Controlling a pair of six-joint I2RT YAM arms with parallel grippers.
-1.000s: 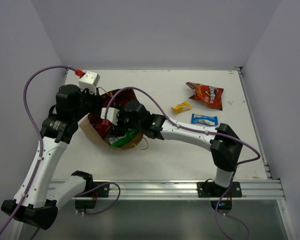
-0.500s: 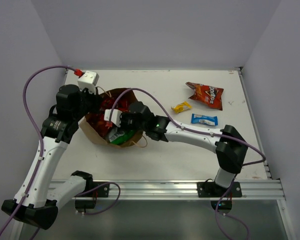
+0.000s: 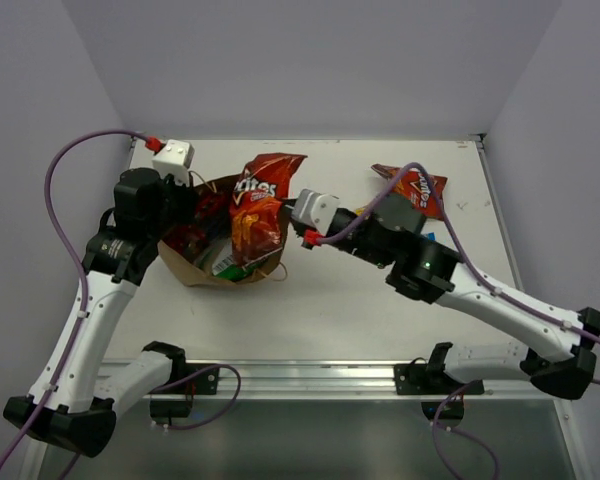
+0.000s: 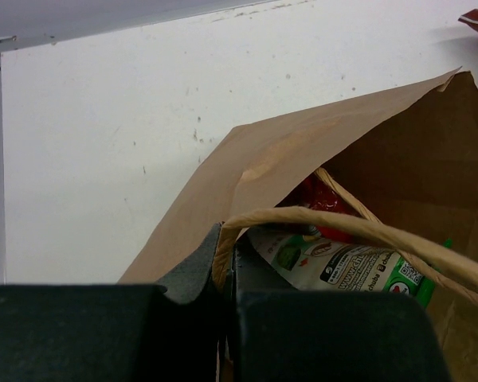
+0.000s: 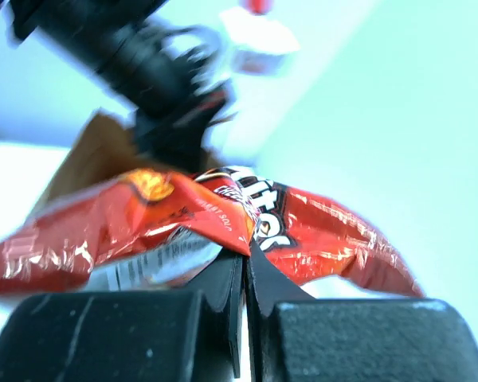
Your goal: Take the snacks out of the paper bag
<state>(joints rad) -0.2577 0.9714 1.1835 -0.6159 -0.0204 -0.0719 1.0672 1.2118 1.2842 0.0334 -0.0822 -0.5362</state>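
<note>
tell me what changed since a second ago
The right pincer closed on a Doritos bag and pulled it up from the paper bag, toward the right. The left pincer stays clamped on the paper bag's rim; the other Doritos bag has not moved.

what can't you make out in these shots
- How many snacks remain in the paper bag: top view, the held Doritos bag covers much of its mouth; left wrist view shows only a white-green packet and something red.
- Second Doritos bag: top view, the right arm overlaps it.
- Right wrist view: background blurred.
</note>
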